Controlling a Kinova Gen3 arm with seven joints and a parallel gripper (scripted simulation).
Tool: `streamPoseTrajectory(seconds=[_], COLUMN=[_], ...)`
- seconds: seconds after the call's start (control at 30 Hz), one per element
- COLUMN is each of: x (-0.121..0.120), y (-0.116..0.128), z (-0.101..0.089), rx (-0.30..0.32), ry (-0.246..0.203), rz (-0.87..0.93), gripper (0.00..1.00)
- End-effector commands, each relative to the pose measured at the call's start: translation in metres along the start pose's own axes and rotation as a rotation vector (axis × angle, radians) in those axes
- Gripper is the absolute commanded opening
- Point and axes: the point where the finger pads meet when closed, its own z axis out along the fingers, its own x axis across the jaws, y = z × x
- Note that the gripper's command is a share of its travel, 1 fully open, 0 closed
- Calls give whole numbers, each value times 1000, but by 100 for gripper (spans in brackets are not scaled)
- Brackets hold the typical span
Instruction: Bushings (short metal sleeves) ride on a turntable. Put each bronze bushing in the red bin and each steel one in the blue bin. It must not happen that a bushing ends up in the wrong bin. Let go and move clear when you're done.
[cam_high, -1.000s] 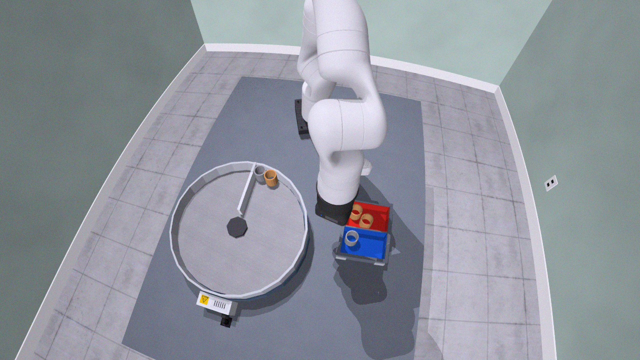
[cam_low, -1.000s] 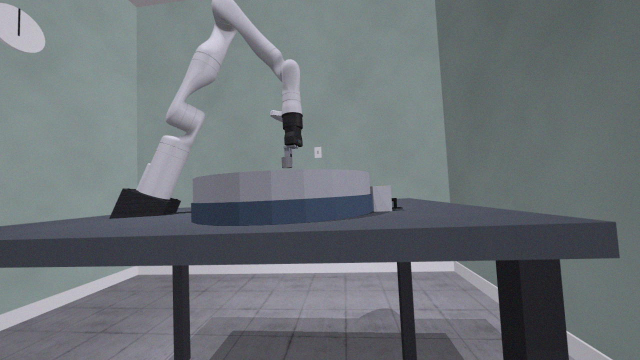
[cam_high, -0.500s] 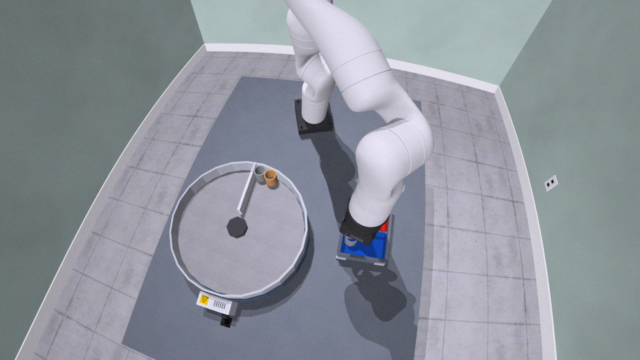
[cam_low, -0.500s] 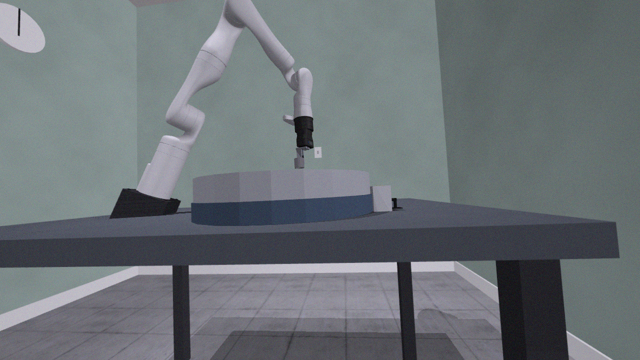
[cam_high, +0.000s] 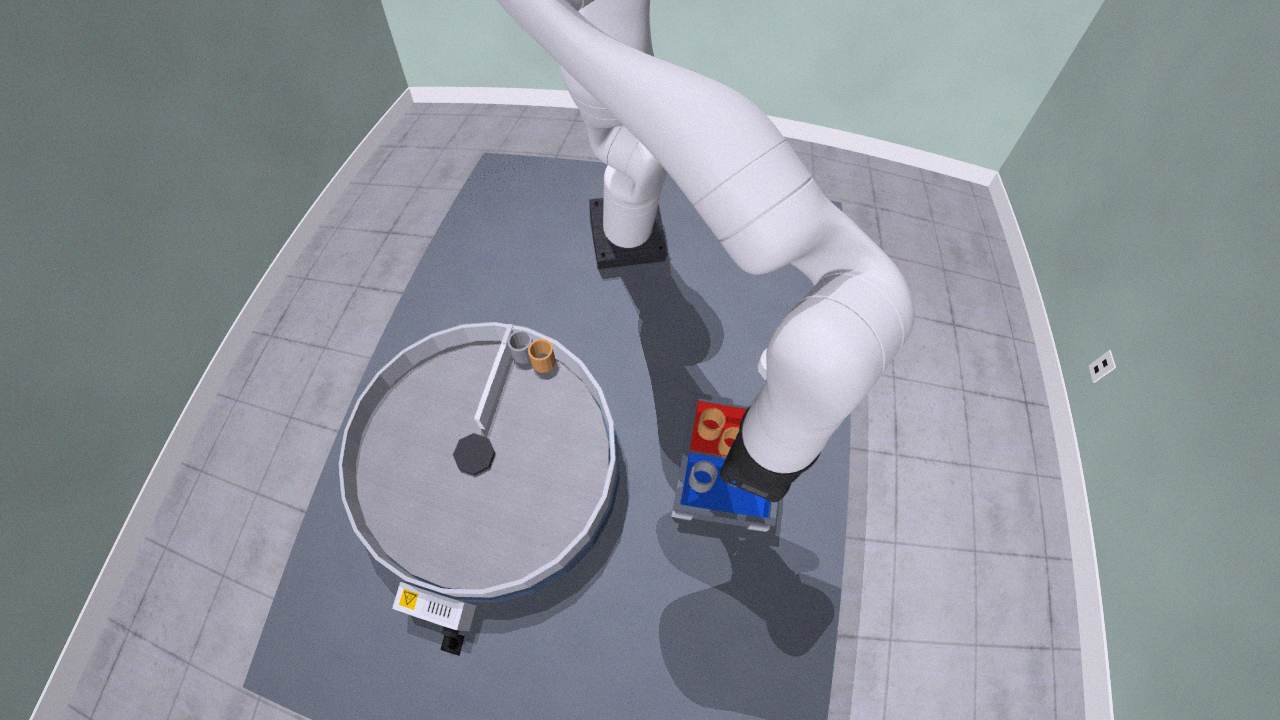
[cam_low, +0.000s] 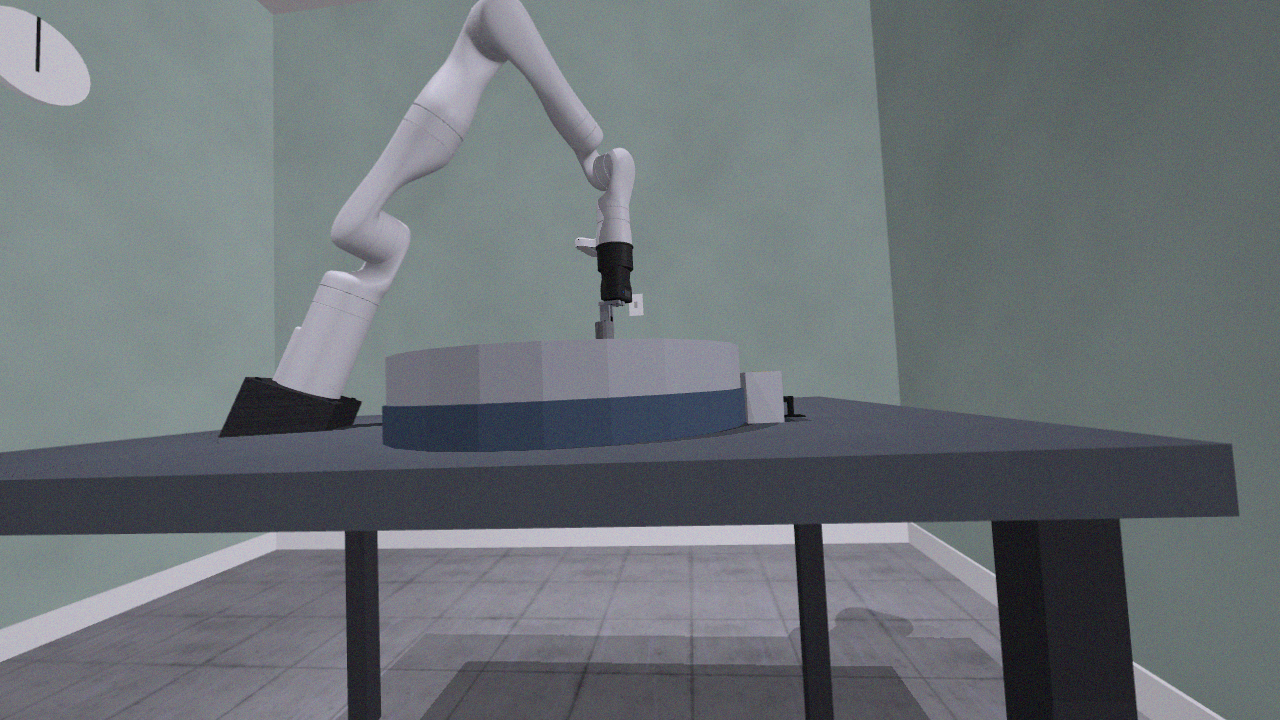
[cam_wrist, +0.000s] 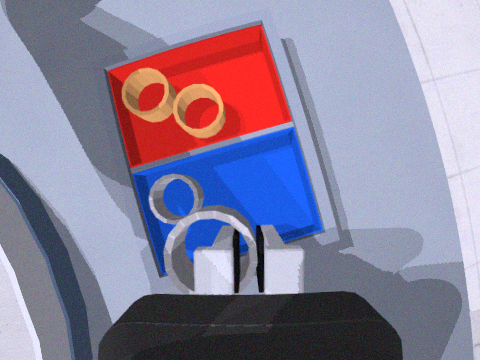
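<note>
My gripper (cam_wrist: 248, 248) is shut on the wall of a steel bushing (cam_wrist: 208, 248) and holds it above the blue bin (cam_wrist: 230, 194); it also shows in the exterior view (cam_low: 606, 324). One steel bushing (cam_wrist: 175, 199) lies in the blue bin. Two bronze bushings (cam_wrist: 148, 95) (cam_wrist: 199, 111) lie in the red bin (cam_wrist: 200, 94). On the turntable (cam_high: 478, 458) a steel bushing (cam_high: 520, 341) and a bronze bushing (cam_high: 541, 352) stand beside the radial bar at the far rim. In the top view the arm hides my fingers over the bins (cam_high: 721, 465).
The turntable has a raised rim, a dark centre hub (cam_high: 473, 454) and a radial bar (cam_high: 493, 383). A control box (cam_high: 433, 609) sits at its near edge. The arm's base (cam_high: 630, 243) stands at the far side of the table.
</note>
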Motion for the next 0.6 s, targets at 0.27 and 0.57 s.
streamPoseTrajectory(seconds=[0.27, 0.57], x=[2, 2], y=[-1, -1], z=[0, 0], rx=[2, 2], ry=[3, 3], rz=[-2, -2], gripper=[0, 0])
